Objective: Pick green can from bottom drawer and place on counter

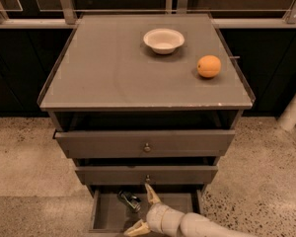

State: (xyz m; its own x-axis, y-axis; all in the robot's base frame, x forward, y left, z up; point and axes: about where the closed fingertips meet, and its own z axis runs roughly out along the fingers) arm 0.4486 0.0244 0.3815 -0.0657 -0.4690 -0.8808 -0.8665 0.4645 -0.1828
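The green can (129, 200) lies on its side on the floor of the open bottom drawer (106, 216), near the back and left of middle; it looks dark and shiny here. My gripper (138, 209) reaches into that drawer from the lower right, its pale fingers (151, 195) spread open just right of the can, with nothing held. One finger points up near the drawer's back, the other lies low at the front. The counter (108, 73) is the flat grey-brown top of the cabinet above.
A white bowl (164, 40) and an orange fruit (208, 66) sit on the counter's right half. The two upper drawers (145, 143) with round knobs stand slightly pulled out over the bottom drawer. Speckled floor surrounds the cabinet; a white pipe (293, 110) stands at right.
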